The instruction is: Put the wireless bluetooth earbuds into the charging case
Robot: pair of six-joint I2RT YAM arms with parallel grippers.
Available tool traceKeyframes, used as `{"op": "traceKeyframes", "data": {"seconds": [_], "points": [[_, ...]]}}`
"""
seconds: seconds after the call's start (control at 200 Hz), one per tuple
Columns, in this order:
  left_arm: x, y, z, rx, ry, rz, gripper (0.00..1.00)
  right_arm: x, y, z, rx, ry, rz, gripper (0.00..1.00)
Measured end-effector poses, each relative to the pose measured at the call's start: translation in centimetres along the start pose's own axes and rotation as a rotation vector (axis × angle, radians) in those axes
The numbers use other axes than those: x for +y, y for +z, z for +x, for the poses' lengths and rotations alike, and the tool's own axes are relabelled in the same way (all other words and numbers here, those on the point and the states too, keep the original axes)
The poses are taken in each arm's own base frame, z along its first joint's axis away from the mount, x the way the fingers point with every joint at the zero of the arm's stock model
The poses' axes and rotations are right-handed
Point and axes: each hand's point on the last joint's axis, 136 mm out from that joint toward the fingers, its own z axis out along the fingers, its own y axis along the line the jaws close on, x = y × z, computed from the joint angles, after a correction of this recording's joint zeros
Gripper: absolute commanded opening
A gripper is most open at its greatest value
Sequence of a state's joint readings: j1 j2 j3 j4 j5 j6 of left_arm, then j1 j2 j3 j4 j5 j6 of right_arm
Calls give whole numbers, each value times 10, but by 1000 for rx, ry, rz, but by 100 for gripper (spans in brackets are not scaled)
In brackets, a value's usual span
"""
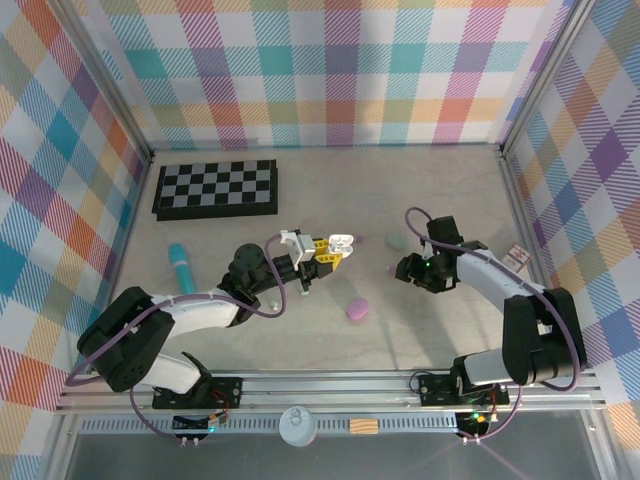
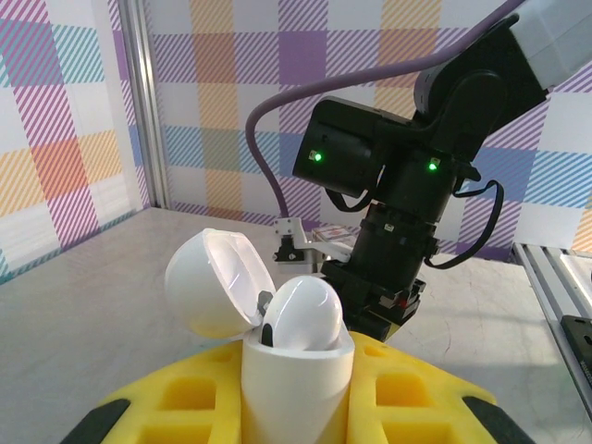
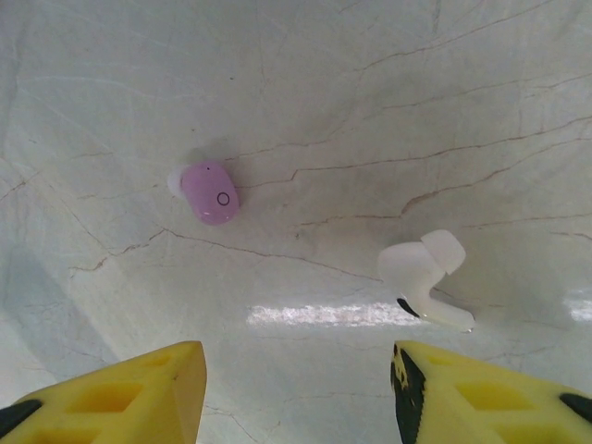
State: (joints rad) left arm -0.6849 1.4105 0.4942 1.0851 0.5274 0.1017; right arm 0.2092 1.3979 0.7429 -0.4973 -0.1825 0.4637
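White charging case (image 2: 296, 375) sits clamped in the left gripper (image 1: 328, 250), lid open, one seated bud (image 2: 305, 310) inside. Right gripper (image 3: 296, 361) hangs spread and empty above the table (image 3: 370, 111), white earbud (image 3: 421, 273) to the right, purple earbud (image 3: 211, 191) at 11. Pickup stage, probably: centre on the white one and close gently

1. Top view: table (image 1: 400, 190) lay open upper right, beside the chessboard (image 1: 215, 187).
2. A purple case (image 1: 357, 309) sat centre, between the arms.
3. Right wrist view: purple earbud (image 3: 211, 192) and white earbud (image 3: 424, 276) lay apart.
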Motion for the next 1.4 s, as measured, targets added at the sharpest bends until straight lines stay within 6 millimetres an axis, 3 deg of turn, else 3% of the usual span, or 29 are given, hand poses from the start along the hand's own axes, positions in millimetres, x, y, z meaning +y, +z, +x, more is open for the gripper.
{"op": "traceKeyframes", "data": {"seconds": [0.38,0.655,0.975,1.215,1.4], "points": [[-1,0,-4,-16,9,8,0,-1,-4,-10,-48,-8,7,52],[-2,0,-3,-15,8,11,0,-6,11,-9,-14,9,17,51],[-2,0,-3,-15,9,11,0,-2,14,-5,-3,18,-21,51],[-2,0,-3,-15,9,12,0,7,-20,-22,-129,-24,-41,55],[-2,0,-3,-14,8,14,0,-13,-26,-49,-167,43,5,56]]}}
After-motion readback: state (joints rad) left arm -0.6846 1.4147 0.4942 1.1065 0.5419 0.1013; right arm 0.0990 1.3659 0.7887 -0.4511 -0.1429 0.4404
